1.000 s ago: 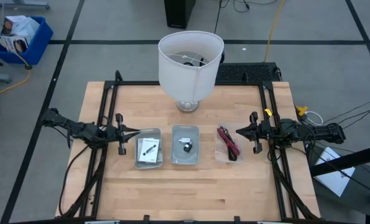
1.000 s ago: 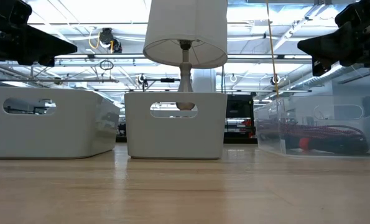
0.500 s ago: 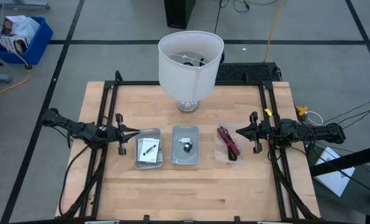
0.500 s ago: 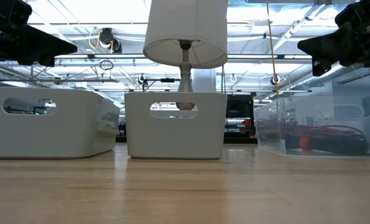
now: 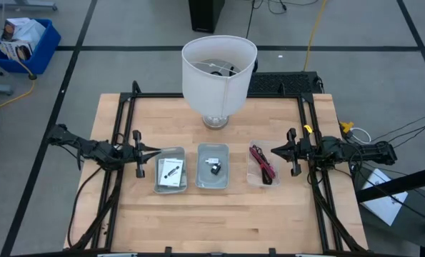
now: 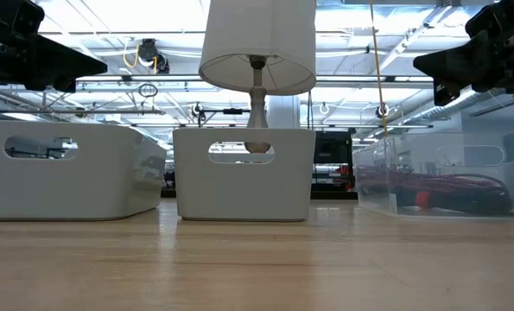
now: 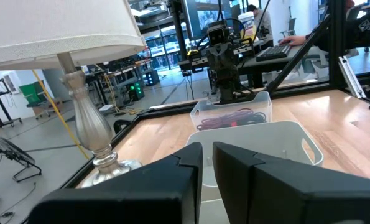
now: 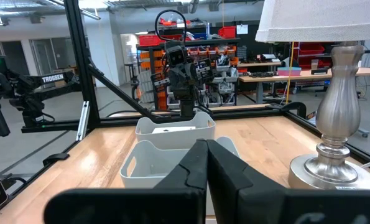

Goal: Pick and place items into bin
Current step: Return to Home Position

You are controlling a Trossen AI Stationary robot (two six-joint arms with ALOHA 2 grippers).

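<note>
The white packet lies flat in the left gray bin, its long side running across the line in which the left gripper points. That bin sits just ahead of this gripper's fingertips, apart from them. In the left wrist view the two fingers are drawn together with only a thin slit between them and grip nothing.

The black and magenta cable ties lie in the transparent bin, stretched along its length and a little slanted, crosswise to the right gripper. The right gripper hovers just beside that bin's outer wall, its fingers pressed together and empty.

Between the two grippers stands the middle gray bin, holding small white and black parts. Beyond it, farther from both grippers, the lamp stands upright on the table.
</note>
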